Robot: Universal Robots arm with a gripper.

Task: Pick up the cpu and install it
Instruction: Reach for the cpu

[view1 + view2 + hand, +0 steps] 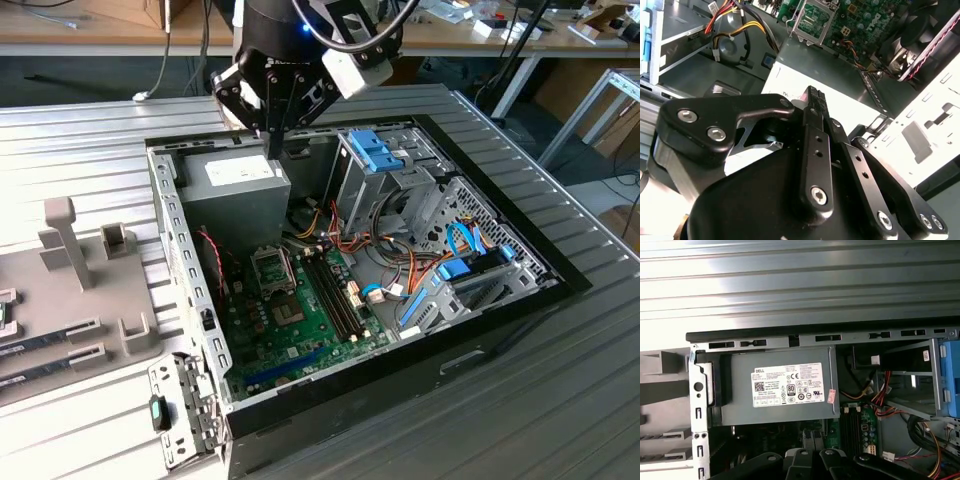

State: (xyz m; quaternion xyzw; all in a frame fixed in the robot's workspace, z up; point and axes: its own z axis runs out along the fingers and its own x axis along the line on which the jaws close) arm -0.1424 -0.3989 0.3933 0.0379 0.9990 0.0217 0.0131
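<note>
Matte black pincer (812, 94) — pinched together — over boxy grey power supply (735, 385) with white label (787, 385)

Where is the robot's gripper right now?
The gripper hangs just above the grey power-supply box, in the open computer case's far corner on the exterior view's left.

My wrist (300, 35) sits at the top of the exterior view, with my hand (272, 140) pointing straight down beneath it. My fingers (272, 118) are pressed together into one narrow tip, and I see nothing between them. Both wrist views show my hand (812, 95) (812, 436) with its dark linkage bars folded inward and the fingers side by side.
</note>
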